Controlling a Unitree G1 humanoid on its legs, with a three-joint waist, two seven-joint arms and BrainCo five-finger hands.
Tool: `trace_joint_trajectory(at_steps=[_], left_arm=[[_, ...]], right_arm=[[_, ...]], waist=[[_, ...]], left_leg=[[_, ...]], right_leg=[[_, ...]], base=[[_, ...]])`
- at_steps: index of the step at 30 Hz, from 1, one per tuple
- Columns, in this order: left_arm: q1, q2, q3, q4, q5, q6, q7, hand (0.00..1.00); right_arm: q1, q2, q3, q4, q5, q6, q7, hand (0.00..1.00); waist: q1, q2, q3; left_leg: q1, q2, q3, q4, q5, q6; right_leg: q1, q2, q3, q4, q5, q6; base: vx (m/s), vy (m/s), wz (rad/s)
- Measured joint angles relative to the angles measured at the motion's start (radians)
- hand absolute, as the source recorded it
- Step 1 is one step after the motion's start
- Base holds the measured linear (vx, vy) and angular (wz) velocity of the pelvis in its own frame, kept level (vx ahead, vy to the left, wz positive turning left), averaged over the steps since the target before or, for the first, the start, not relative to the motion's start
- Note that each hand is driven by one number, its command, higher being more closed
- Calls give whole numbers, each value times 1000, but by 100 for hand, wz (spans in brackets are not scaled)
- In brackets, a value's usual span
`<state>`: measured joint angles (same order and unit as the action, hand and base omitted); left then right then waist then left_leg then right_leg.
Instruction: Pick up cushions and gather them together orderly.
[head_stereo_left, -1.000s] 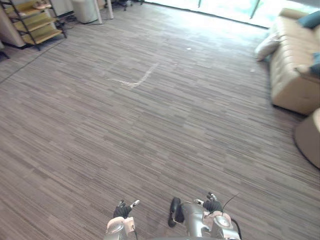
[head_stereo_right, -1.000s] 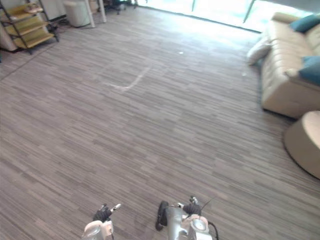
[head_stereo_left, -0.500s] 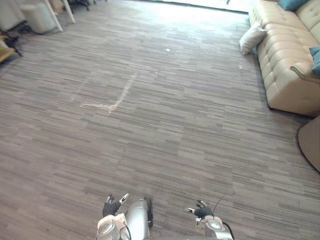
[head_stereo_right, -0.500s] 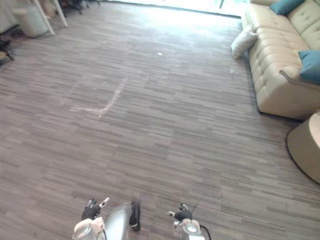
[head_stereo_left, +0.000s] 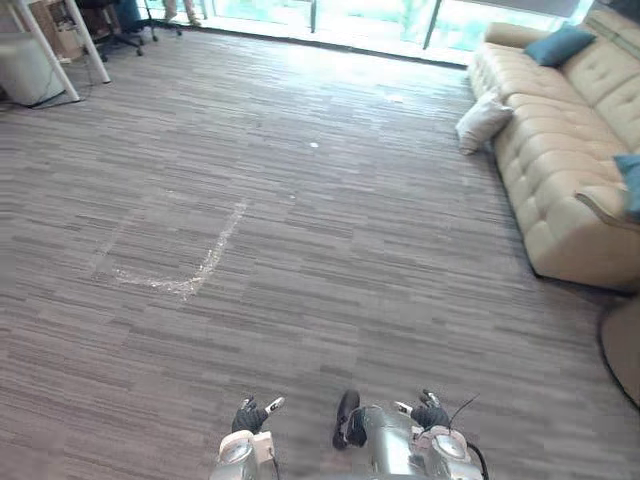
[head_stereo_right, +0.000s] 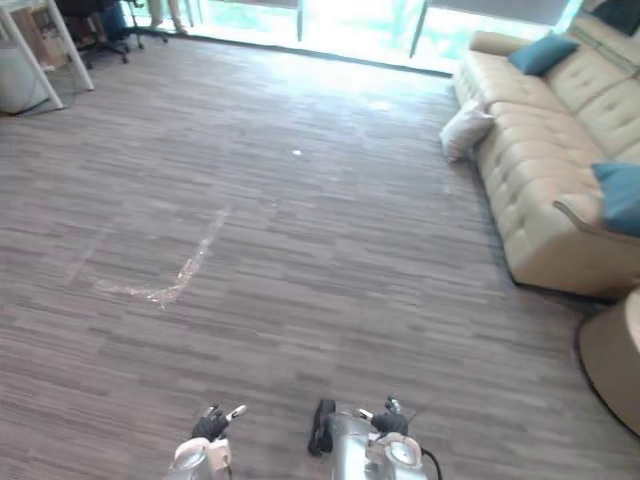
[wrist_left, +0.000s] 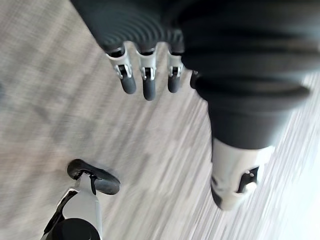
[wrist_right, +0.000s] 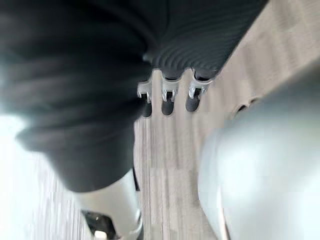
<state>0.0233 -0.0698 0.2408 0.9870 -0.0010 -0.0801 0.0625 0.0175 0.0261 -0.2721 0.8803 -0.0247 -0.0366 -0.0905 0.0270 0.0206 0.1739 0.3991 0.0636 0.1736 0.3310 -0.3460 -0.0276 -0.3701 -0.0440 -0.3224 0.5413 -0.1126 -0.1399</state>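
**Beige sofa (head_stereo_left: 555, 170), three cushions apart along it, both hands empty**

Left eye view: one sofa runs along the right side of the grey striped floor (head_stereo_left: 300, 200). There are three cushions, none touching another.
- One white cushion (head_stereo_left: 482, 122) stands on the floor and leans against the sofa's front near its far end.
- One far teal cushion (head_stereo_left: 560, 45) rests on the sofa's far end, against the backrest.
- One near teal cushion (head_stereo_left: 632, 185) sits at the sofa's near end, by the armrest.

One pale L-shaped mark (head_stereo_left: 200, 270) lies on the floor, well apart from the sofa. The left hand (head_stereo_left: 248, 415) and the right hand (head_stereo_left: 428, 412) hang low at the bottom edge, well apart from every cushion.

Right eye view: the white cushion touches the sofa's front, and the two teal ones lie up on the sofa. One round tan object (head_stereo_right: 612, 370) sits on the floor near the sofa's near end.

Left wrist view: the left hand's fingers (wrist_left: 147, 82) hang straight and relaxed above the floor, holding nothing.

Right wrist view: the right hand's fingers (wrist_right: 167, 102) are likewise straight and released, with nothing in them.
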Motion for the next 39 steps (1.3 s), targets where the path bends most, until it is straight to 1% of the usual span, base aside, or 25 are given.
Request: trace_joint_trajectory(at_steps=[2,4,5,7,9,11,12,13,14,15,16,18,19,20,22,24,26,27,30,31,32,34,36,38,39], left_arm=[[-3,3,31,-4,0,3,-3,0],[-6,5,57,-19,-1,4,-2,0],[-1,18,56,-45,-1,2,-3,0],[6,25,56,-85,-5,-3,-4,0],[20,24,58,-114,-5,-6,-3,0],[27,17,77,-118,-10,-18,-3,0],[51,13,87,-130,-33,-26,3,0],[57,15,87,-138,-46,-32,2,0],[72,22,91,-150,-55,-40,0,0],[72,34,102,-145,-47,-37,0,0],[71,44,102,-137,-47,-38,0,0],[48,69,95,-95,-40,-31,3,0],[39,74,95,-77,-40,-21,4,0],[31,76,92,-51,-38,-15,8,0],[19,75,64,-40,-36,-12,16,0],[-4,66,38,-32,-35,-11,17,0],[-13,51,26,-11,-24,0,16,0],[-12,48,10,-11,-21,0,15,0],[1,45,5,-9,-20,-2,12,0],[6,44,5,-9,-20,-2,12,0],[10,32,7,-6,-18,-2,10,0],[9,21,14,-7,-18,-2,10,0],[12,5,58,-21,-21,0,12,0],[15,7,83,-32,-21,-1,12,0],[24,11,89,-47,-22,-2,13,0]], right_arm=[[-17,-17,4,-3,4,2,-1,0],[-26,-14,6,19,7,13,-6,0],[-26,-2,15,41,10,18,-7,0],[-22,13,46,47,27,21,-8,0],[-21,25,57,51,28,22,-8,0],[-19,32,57,53,28,22,-12,0],[-18,36,64,76,27,22,-15,0],[-16,36,71,83,27,24,-15,0],[-1,44,99,93,25,31,-12,0],[12,44,112,93,25,31,-13,0],[13,44,117,92,24,30,-12,0],[19,42,107,90,23,26,-13,0],[25,39,100,86,23,24,-10,0],[27,35,87,76,22,12,-9,0],[29,34,87,61,22,-1,-8,0],[30,35,83,36,22,-5,-6,0],[15,33,41,9,23,-11,-7,0],[16,30,38,3,23,-13,-8,0],[13,30,39,4,22,-11,-7,0],[11,28,40,2,22,-11,-6,0],[2,12,43,9,19,-7,-2,0],[-1,8,42,6,8,-1,3,0],[-13,-18,49,3,1,5,2,0],[-28,-20,51,33,4,18,-2,0],[-29,-13,62,55,5,26,-1,0]], waist=[[3,57,32],[8,57,57],[22,33,71],[36,6,70],[47,0,65],[60,6,69],[75,6,61],[85,1,59],[94,-25,18],[96,-69,-5],[96,-83,-11],[85,-95,1],[82,-91,8],[74,-85,11],[58,-80,11],[47,-78,11],[21,-63,24],[17,-60,26],[16,-61,25],[12,-59,24],[10,-31,18],[12,-11,9],[16,54,35],[21,67,52],[31,42,63]], left_leg=[[-213,91,-31,500,178,-85],[-337,155,-7,737,122,-66],[-405,153,1,773,88,-45],[-535,151,26,705,44,-16],[-654,131,38,520,24,-3],[-730,92,16,327,55,-8],[-746,75,8,132,113,-47],[-749,74,9,127,164,-40],[-746,50,21,154,224,-13],[-736,30,52,174,216,36],[-717,25,79,175,201,45],[-593,-4,102,144,129,63],[-541,-16,102,121,113,66],[-444,-33,99,68,96,68],[-324,-47,87,-19,86,70],[-261,-56,75,-83,76,65],[-143,-56,68,-175,68,55],[-90,-59,66,-209,56,37],[-2,-61,57,-249,16,-1],[31,-59,28,-241,1,-16],[22,-31,3,-180,2,-18],[-55,-3,-23,12,5,-21],[-288,98,-52,574,214,-126],[-398,157,-6,778,171,-92],[-461,159,14,797,142,-79]], right_leg=[[101,70,11,-43,-74,-9],[248,110,43,-121,-104,-17],[356,109,68,-183,-120,-13],[474,100,104,-279,-132,3],[541,87,147,-324,-158,31],[592,55,200,-330,-201,60],[640,36,251,-347,-249,92],[660,23,268,-352,-269,100],[677,-11,314,-349,-290,109],[648,-52,347,-285,-268,147],[622,-67,365,-215,-251,176],[468,-84,415,195,-96,295],[430,-83,408,309,-86,309],[375,-82,375,444,-89,307],[281,-81,274,505,-106,286],[172,-83,194,470,-126,253],[65,-76,66,217,-125,213],[53,-69,38,72,-89,182],[42,-37,44,-130,-1,137],[35,-27,72,-93,79,50],[31,-15,64,-34,24,36],[49,-1,57,-17,-29,41],[158,67,68,-61,-95,16],[291,102,101,-126,-126,-2],[380,103,123,-183,-137,2]], base=[[825,-143,-33],[655,-67,-38],[831,-75,-33],[732,-45,-42],[592,72,-63],[616,215,-83],[611,285,-90],[797,412,-119],[755,380,-97],[766,370,-90],[737,346,-67],[662,367,-38],[598,299,-9],[459,192,4],[528,160,28],[534,107,31],[645,70,28],[527,13,26],[540,-65,33],[812,-196,38],[679,-202,29],[577,-204,2],[755,-200,-37],[601,-83,-48],[666,-104,-44]])
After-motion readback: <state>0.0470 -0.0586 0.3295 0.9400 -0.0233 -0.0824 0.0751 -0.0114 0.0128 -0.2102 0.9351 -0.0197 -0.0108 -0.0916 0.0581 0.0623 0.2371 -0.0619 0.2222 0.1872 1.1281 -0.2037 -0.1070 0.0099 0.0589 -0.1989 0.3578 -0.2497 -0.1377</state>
